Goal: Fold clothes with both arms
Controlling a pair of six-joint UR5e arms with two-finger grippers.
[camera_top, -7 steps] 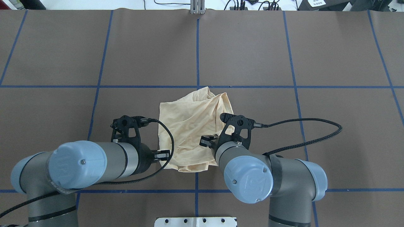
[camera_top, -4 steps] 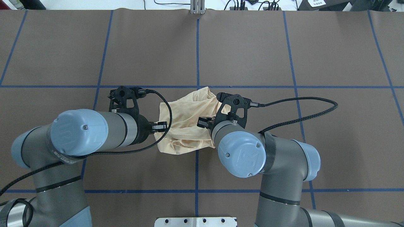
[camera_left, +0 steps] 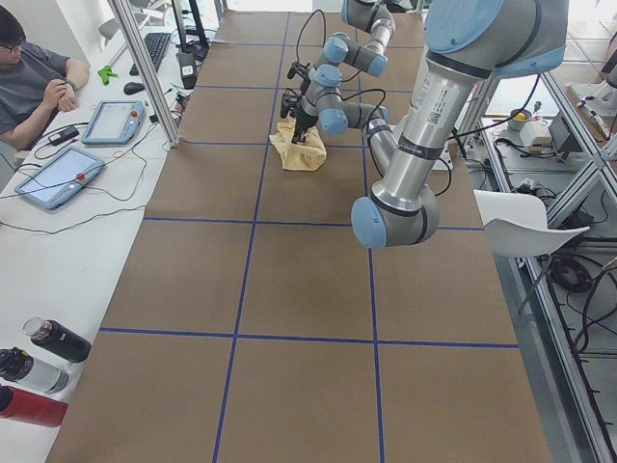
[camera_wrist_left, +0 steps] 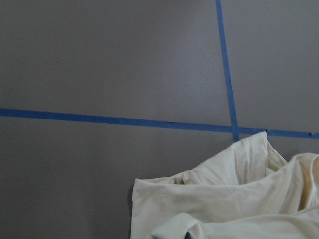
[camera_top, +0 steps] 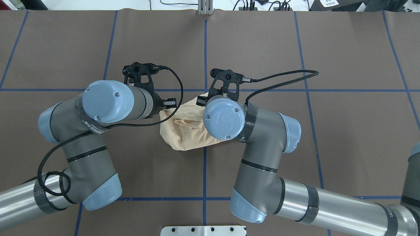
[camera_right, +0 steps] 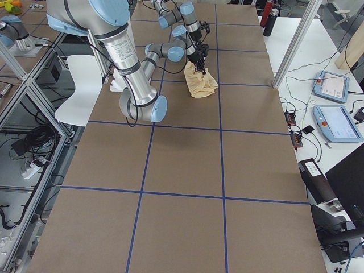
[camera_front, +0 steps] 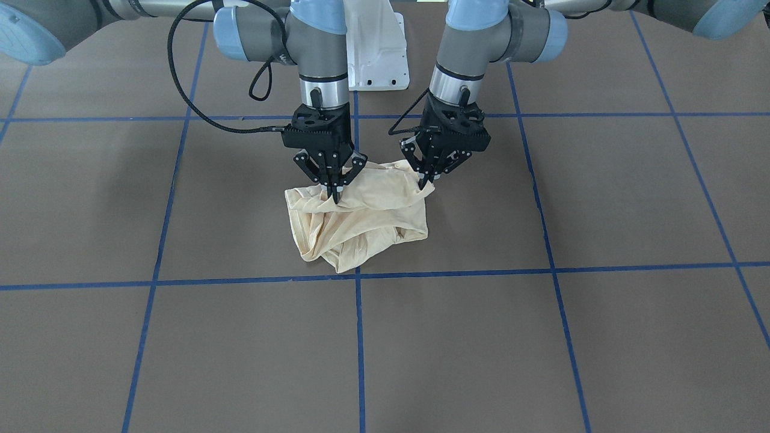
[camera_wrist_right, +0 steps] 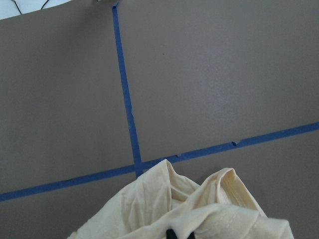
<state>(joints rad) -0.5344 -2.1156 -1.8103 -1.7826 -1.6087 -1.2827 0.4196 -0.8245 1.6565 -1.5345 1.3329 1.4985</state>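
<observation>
Your shirt lies bunched in a heap near the middle of the table, its far tip just beside a blue tape crossing. Seen from the front, the right gripper is pinched narrow on the edge at 10 o'clock of the heap. The left gripper is clamped on the corner at 2 o'clock. The thin jersey may slip from a pinch, or a pinch may catch extra layers and drag the fold crooked. I cannot tell what the bottles, at 8 o'clock in the left-end view, contain.
</observation>
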